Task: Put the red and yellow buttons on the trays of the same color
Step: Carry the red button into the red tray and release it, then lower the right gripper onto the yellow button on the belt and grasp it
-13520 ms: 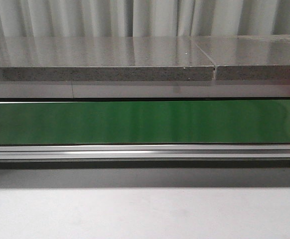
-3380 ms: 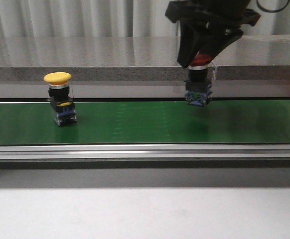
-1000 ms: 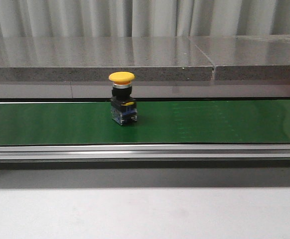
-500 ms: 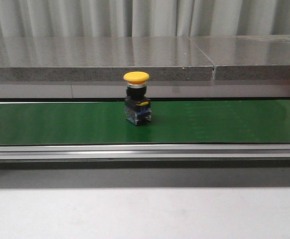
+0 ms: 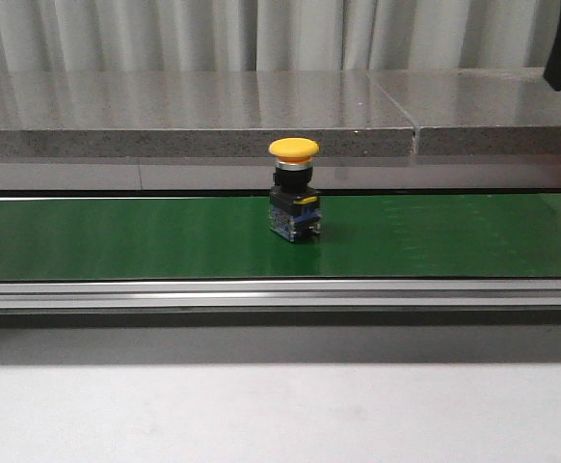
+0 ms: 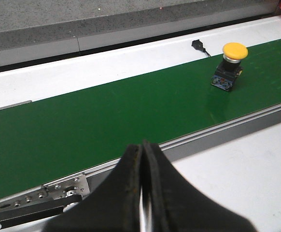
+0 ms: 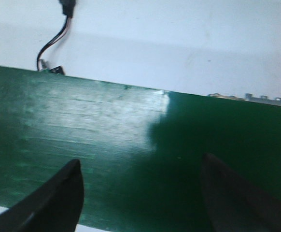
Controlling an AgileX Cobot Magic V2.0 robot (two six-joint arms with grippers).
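Even, bright overhead light. The green belt (image 5: 117, 236) gleams softly, with white glare in the right wrist view, which is soft and blurred. The front view is sharp.

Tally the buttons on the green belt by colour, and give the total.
Yellow buttons: 1, the yellow button standing upright on the green belt
Red buttons: 0 in view
Total: 1

yellow-capped button (image 5: 294, 189) with black body on plain green belt (image 5: 117, 237).
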